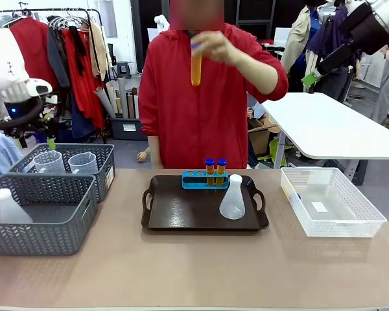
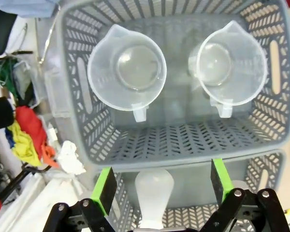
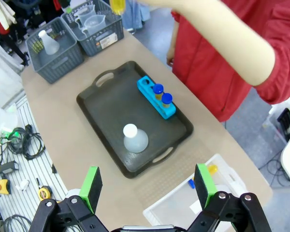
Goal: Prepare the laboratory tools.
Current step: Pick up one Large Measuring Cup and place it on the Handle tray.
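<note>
— Baskets on the far left, then: what is the arm above them about?
— The left jaws hang wide and empty, green pads point(image 2: 105, 189) apart, over the two grey baskets point(image 1: 45, 178). The farther one holds two clear measuring jugs point(image 2: 127, 67) side by side. The nearer one holds a white flask point(image 2: 154, 193), showing between the pads.
— So a jug comes next?
— That's my guess. The jaws would have to drop over one rim or handle without nudging the other jug or catching the basket wall. Then they would carry it to the dark tray point(image 1: 175, 207) in the middle of the surface point(image 1: 181, 272).
— What's on the tray?
— The blue rack point(image 1: 194, 179) stands at its back edge, with two capped orange tubes point(image 1: 209, 168) in the right-hand holes and two holes bare. The conical flask point(image 1: 233, 199) stands just in front of them. The tray's left half is bare, a likely spot for a jug.
— And the person?
— Behind the tray, a hand point(image 1: 214, 46) holds a third tube point(image 1: 196, 68) high, so I'd say filling the rack is the step in hand. That arm may come down over the tray, which is something to steer round.
— Farther right?
— The white mesh bin point(image 1: 350, 223) sits there, and a fourth tube point(image 3: 211, 169) seems to lie in it. The right jaws hover high above bin and tray, their own pads point(image 3: 92, 186) wide with nothing between.
</note>
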Motion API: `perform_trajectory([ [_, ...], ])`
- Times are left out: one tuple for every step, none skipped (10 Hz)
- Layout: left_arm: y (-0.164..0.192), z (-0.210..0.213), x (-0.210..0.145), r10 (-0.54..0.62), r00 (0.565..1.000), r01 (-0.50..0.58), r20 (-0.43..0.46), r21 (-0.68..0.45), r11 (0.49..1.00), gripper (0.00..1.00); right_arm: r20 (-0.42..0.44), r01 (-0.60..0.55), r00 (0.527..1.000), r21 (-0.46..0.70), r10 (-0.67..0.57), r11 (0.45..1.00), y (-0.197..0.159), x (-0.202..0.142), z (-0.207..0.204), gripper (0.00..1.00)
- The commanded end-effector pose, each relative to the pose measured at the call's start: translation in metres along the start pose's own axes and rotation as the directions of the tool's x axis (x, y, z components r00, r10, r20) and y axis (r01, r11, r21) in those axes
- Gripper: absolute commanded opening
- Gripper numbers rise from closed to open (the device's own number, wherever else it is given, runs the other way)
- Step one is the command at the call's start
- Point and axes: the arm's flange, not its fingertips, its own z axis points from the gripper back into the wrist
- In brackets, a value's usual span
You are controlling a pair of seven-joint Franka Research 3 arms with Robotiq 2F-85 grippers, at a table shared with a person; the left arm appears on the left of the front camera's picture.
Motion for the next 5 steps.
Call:
perform_trajectory([
  [0.011,-0.018,-0.002,-0.036,0.999,0.036,-0.009,-0.011,0.999,1.00,0.005,-0.005,1.000,0.006,0.005,1.000,0.001,0.000,0.001,1.00],
  [0.012,-0.029,-0.002,-0.046,0.999,0.046,-0.001,0.001,0.999,1.00,0.005,-0.005,1.000,0.006,0.005,1.000,0.001,0.000,0.001,1.00],
  [0.017,-0.041,-0.001,-0.060,0.998,0.060,-0.001,-0.004,0.998,1.00,0.005,-0.005,1.000,0.006,0.005,1.000,0.001,0.000,0.001,1.00],
  [0.021,-0.048,0.001,-0.070,0.998,0.070,0.003,-0.014,0.997,1.00,0.005,-0.005,1.000,0.006,0.005,1.000,0.001,0.000,0.001,1.00],
  [0.020,-0.055,0.004,-0.084,0.996,0.084,0.003,-0.017,0.996,1.00,0.005,-0.005,1.000,0.006,0.005,1.000,0.001,0.000,0.001,1.00],
])
